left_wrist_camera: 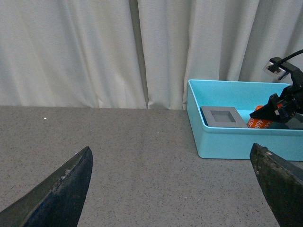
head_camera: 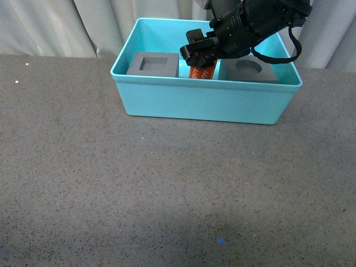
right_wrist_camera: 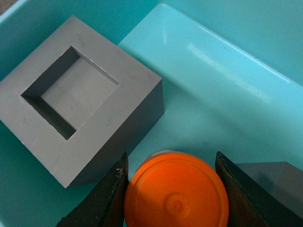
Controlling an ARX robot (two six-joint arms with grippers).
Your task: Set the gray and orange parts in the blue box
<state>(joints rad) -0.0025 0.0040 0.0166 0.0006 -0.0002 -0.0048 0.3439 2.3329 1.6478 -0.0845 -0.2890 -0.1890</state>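
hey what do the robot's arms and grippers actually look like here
The right arm is black and bulky, with a thin black cable looping off its side. The right gripper has dark, wedge-shaped fingers with a dull, scuffed surface. The left gripper shows two similar dark tapered fingers, set wide apart. No markings are readable.

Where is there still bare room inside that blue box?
Crowded: the orange cylinder fills the gap between the square-recess cube and round-recess cube. Bare floor shows only behind them, along the blue box's far wall.
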